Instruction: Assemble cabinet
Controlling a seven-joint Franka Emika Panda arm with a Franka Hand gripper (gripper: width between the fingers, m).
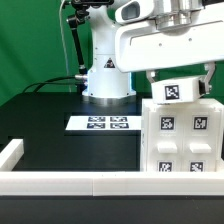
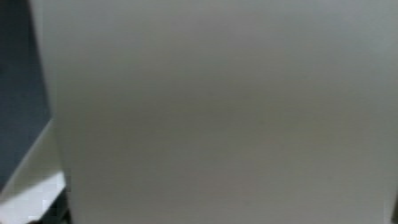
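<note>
As our hand [image 1: 179, 78] hangs low in the exterior view, the cabinet [image 1: 185, 140] stands upright on the worktop [image 1: 50, 120] right beneath it; the wrist view shows only close white plastic, but our hand holds a tagged white block.

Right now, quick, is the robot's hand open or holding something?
The gripper: holding something. It hangs over the cabinet, and its fingers show on both sides of a tagged white block.

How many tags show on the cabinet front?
4 tags on the cabinet: two upper, two lower. A fifth sits higher up. The rail may hide more.
</note>
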